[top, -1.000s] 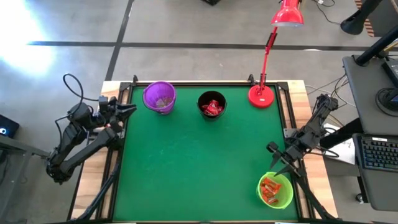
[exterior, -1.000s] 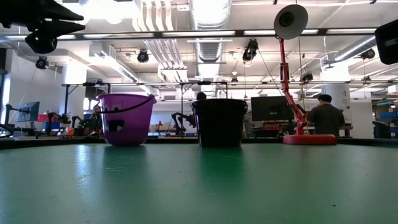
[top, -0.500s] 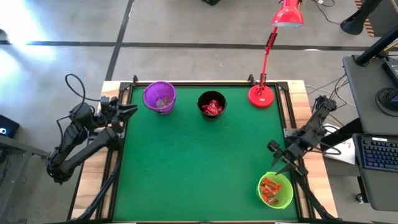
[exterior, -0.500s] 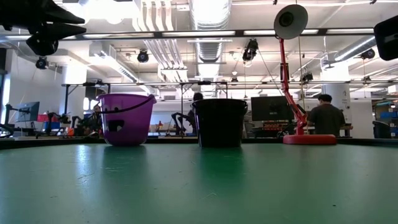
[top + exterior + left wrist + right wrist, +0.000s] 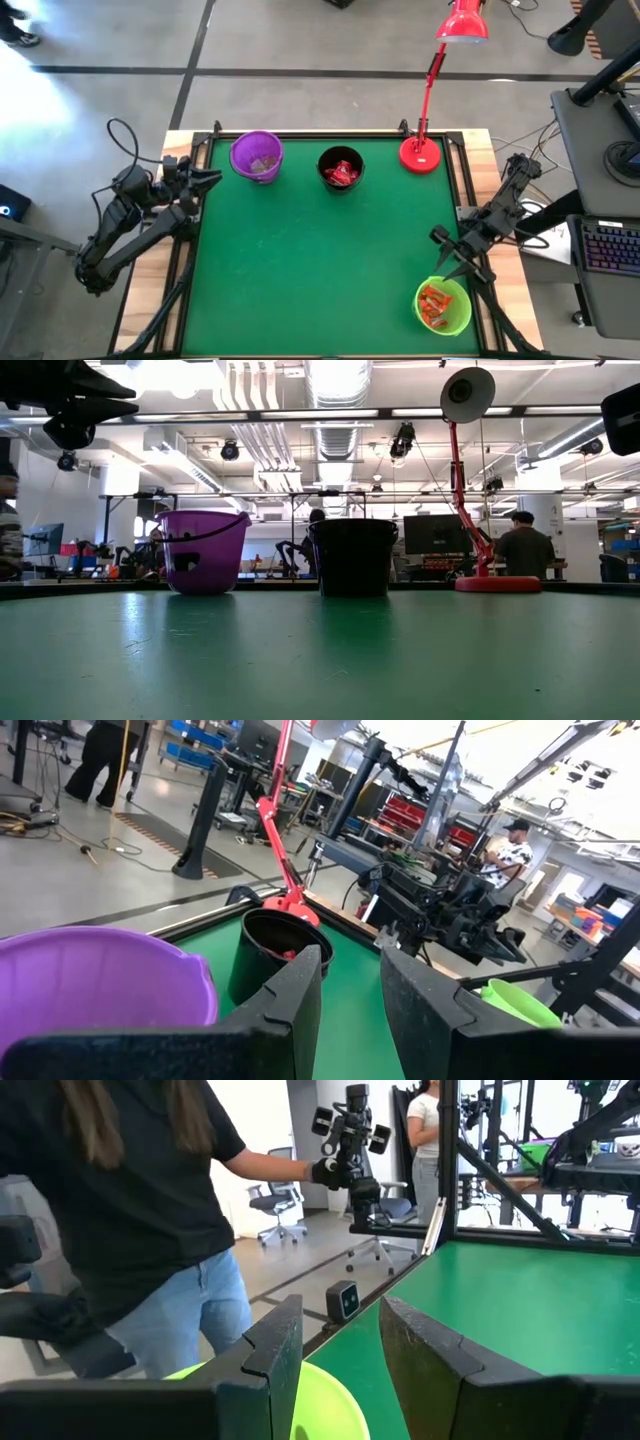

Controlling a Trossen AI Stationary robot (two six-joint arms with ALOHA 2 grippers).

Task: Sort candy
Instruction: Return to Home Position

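High view: orange-red candy (image 5: pixel 433 303) lies in the green cup (image 5: pixel 462 318) at the near right corner, the right gripper (image 5: pixel 445 255) just beside it, parted, empty. The left gripper (image 5: pixel 207 178) likewise, by the purple cup (image 5: pixel 240 148) at the far edge. A careless swing could tip either cup.

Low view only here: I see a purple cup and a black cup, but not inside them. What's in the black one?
Observer: From above, the black cup holds shiny red candy.
Operator: Any third cup?
Observer: Yes, a green cup holding orange-red candy, at the corner of the mat beside the right gripper.
Operator: And the grippers?
Observer: Both are open; the left gripper is at the mat's left edge near the purple cup.
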